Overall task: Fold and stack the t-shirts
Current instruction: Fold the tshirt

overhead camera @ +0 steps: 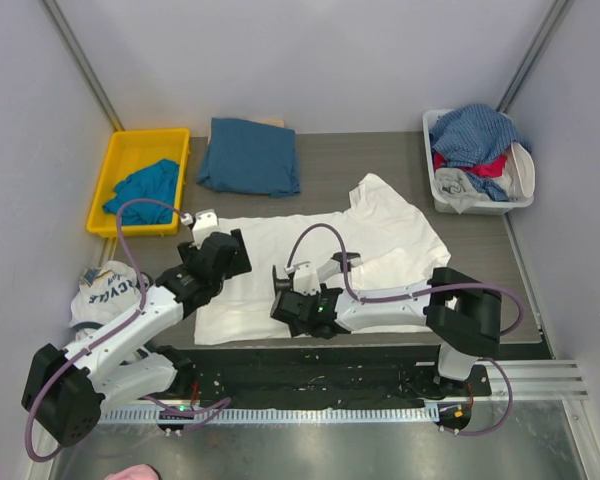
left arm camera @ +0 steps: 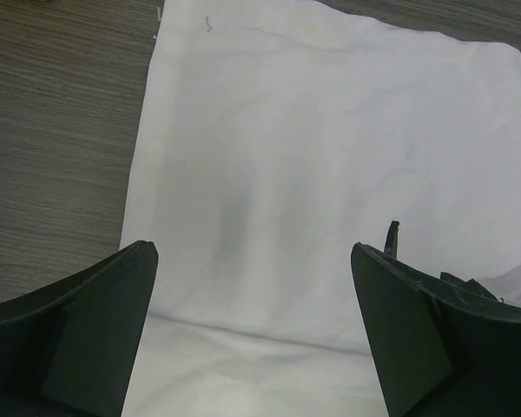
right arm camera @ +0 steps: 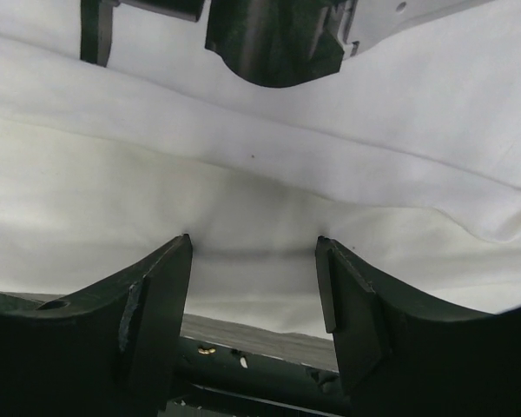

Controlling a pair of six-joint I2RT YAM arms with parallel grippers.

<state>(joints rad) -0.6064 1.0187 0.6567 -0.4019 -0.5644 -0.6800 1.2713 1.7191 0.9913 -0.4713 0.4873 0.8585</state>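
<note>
Fingers of the left end effector (left arm camera: 253, 330) gape above the white t-shirt (overhead camera: 380, 240); right end effector (right arm camera: 253, 287) half-open over its near hem.

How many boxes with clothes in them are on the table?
2: a yellow bin at the far left holding a blue garment, and a white basket at the far right heaped with clothes.

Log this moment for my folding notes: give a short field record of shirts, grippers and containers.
white shirt: spread flat on table
blue shirt: folded, far side
left gripper: open over white shirt's left part
right gripper: open, at shirt's near hem
yellow bin: blue cloth inside
white basket: mixed clothes
</note>
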